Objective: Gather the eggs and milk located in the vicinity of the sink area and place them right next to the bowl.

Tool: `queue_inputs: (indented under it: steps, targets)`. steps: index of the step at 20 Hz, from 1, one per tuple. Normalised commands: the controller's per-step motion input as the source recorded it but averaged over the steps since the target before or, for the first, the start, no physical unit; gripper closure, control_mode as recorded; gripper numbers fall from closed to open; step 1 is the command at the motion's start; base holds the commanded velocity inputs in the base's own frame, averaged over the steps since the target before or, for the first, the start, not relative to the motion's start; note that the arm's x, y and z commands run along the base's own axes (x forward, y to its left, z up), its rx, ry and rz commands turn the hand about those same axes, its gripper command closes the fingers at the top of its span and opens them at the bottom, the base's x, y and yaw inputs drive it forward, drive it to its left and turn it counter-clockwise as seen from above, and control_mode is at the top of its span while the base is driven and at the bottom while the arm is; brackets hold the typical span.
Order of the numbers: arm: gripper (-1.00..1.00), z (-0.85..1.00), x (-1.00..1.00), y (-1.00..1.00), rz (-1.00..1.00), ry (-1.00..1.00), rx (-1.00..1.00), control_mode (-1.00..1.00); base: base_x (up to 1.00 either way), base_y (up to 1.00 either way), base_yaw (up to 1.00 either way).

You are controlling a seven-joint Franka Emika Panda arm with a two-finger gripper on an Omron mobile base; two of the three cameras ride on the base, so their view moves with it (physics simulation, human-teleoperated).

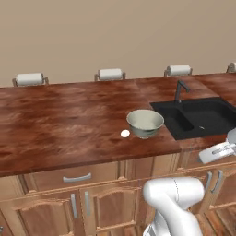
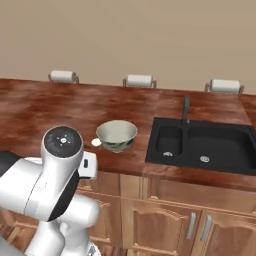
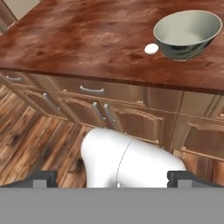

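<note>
Left base view puts the bowl [image 1: 145, 123] on the wooden counter [image 1: 64, 120], just left of the black double-basin sink [image 1: 203, 117], with a small white egg [image 1: 125, 133] just beside the bowl's left side. Right base view adds both silver drains in the sink [image 2: 200, 142] and the thin faucet [image 2: 185, 109] behind it. Hand view looks down on the bowl [image 3: 187, 34], the white egg [image 3: 151, 48] and the cabinet drawers [image 3: 94, 89] below; the gripper [image 3: 112, 178] fingertips [image 3: 43, 177] stand wide apart, holding nothing.
</note>
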Motion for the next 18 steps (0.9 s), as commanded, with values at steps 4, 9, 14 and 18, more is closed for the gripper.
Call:
queue_inputs:
  steps: [4, 9, 14, 18]
  targets:
    - [-1.0, 0.0, 0.0, 0.0, 0.0, 0.0, 0.0, 1.0, -0.04, -0.62, 0.0]
    - [-1.0, 0.0, 0.0, 0.0, 0.0, 0.0, 0.0, 1.0, 0.0, -0.96, 0.0]
    - [-1.0, 0.0, 0.0, 0.0, 0.0, 0.0, 0.0, 1.0, 0.0, -1.0, 0.0]
    - [-1.0, 0.0, 0.0, 0.0, 0.0, 0.0, 0.0, 1.0, 0.0, -1.0, 0.0]
